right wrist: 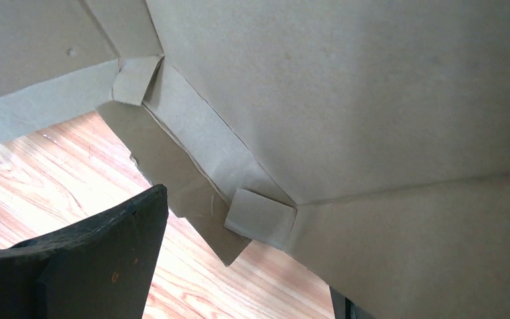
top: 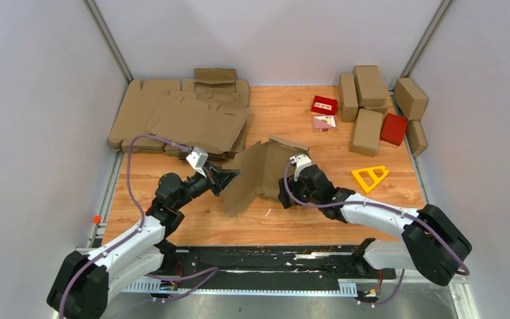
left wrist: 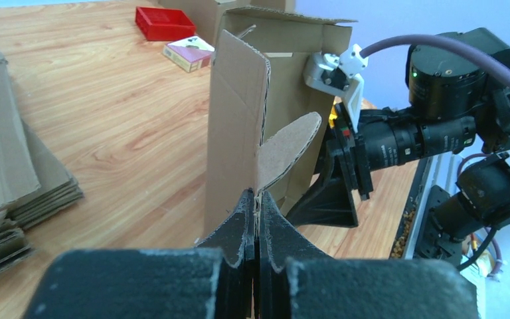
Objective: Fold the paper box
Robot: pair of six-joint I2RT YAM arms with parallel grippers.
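table (top: 285, 222): wood top; we work at its middle.
flat blanks (top: 172, 119): stacked far left, well apart.
paper box (top: 255, 174): at table centre between both arms, panels standing upright. we judge the walls are going up, tabs not yet tucked.
left gripper (left wrist: 255, 222): pinched tight on a panel's edge.
right gripper (top: 284, 193): jaws apart at the far panel, gripping nothing. next, we think, it must press that wall inward while the left steadies.
finished brown boxes (top: 366, 106), red boxes (top: 393, 128), yellow triangle (top: 370, 176): far right; none stands in our way.
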